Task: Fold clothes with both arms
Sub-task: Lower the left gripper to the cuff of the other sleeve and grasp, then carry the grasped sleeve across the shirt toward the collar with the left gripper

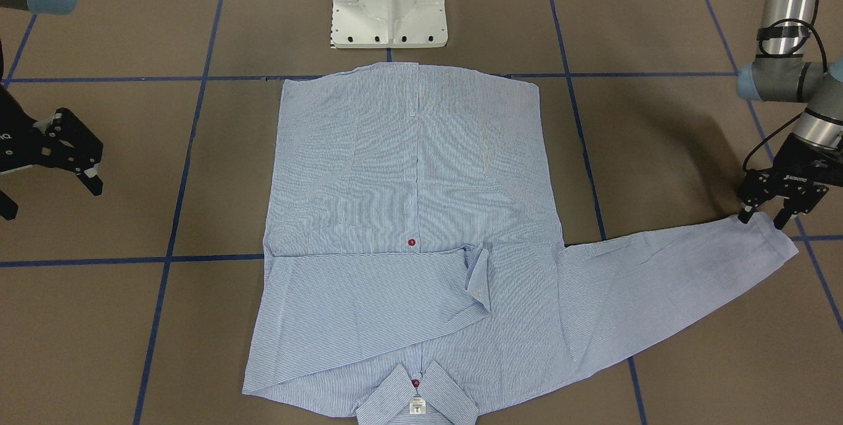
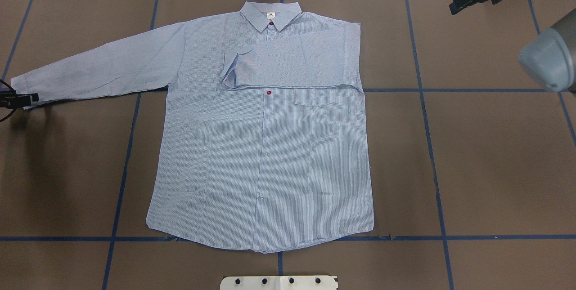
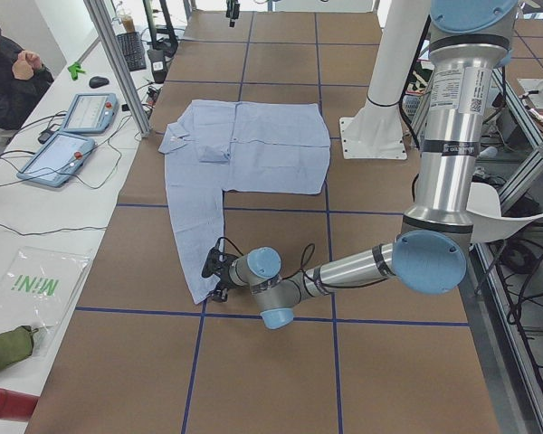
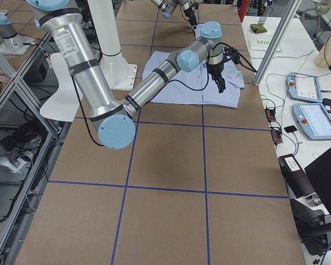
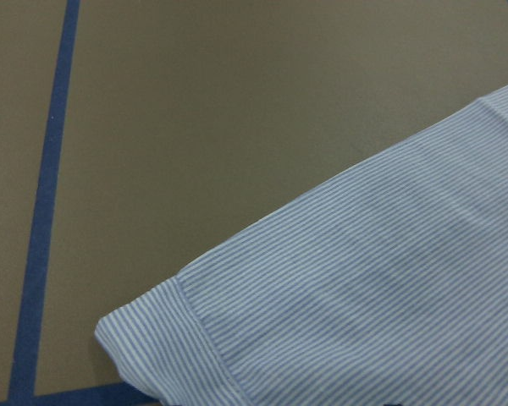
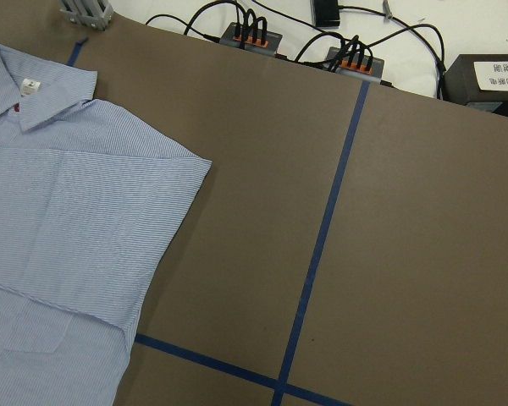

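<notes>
1. Lower spread left gripper (image 1: pixel 764 217) onto cuff (image 1: pixel 772 235) just beneath its fingertips, pinch both layers squarely, then lift sleeve (image 1: pixel 658 280) without dragging
2. Hold right gripper (image 1: pixel 96 165), likewise spread and empty, well apart from shirt (image 1: pixel 408 168) lying flat between both claws
3. Count: one shirt, two sleeves (one folded across chest), two arms (image 1: pixel 784 3), two red buttons (image 1: pixel 412 242)

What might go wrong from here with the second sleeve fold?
1. The left gripper straddles only the cuff edge of the outstretched sleeve; a shallow pinch may slip.
2. The right gripper hangs clear of the shirt, so nothing pins it; pulling might drag the body.
3. The folded sleeve has an upturned cuff that could snag.
</notes>
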Robot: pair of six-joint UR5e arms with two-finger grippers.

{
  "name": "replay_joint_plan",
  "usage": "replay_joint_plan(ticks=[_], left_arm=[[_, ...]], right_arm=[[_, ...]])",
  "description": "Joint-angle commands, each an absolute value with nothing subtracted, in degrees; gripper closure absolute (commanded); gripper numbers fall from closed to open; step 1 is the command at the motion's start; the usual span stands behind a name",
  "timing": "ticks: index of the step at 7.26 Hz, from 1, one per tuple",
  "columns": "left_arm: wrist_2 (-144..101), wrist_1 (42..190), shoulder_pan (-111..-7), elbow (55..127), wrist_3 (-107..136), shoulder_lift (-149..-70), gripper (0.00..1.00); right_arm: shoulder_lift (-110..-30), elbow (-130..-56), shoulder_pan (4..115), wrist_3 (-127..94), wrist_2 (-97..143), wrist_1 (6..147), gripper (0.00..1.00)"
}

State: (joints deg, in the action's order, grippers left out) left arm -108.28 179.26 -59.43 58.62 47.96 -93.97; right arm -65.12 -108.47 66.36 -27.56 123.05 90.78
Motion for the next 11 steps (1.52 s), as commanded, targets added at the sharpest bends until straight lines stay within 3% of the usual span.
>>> replay_joint_plan(ticks=[1,3,5,8,11], left_arm=[[-108.37,179.30,-59.41,58.71,47.81,-93.69,0.64],[-108.37,179.74,-59.41,58.97,47.46,-93.52,1.00],[-108.81,180.09,-59.41,60.37,47.29,-93.52,1.00],[-118.12,175.36,-60.11,68.27,47.29,-94.39,1.00],[-119.97,149.79,-60.29,83.18,47.29,-102.35,1.00]], right_arm=[[-65.13,-108.81,66.36,-27.86,123.05,90.79,0.00],[-65.04,-108.81,66.36,-27.86,123.05,90.79,0.00],[-64.95,-108.98,66.36,-27.95,122.96,90.79,0.00],[-65.04,-108.98,66.36,-27.95,122.96,90.79,0.00],[-65.13,-109.07,66.27,-27.95,122.96,90.79,0.00]])
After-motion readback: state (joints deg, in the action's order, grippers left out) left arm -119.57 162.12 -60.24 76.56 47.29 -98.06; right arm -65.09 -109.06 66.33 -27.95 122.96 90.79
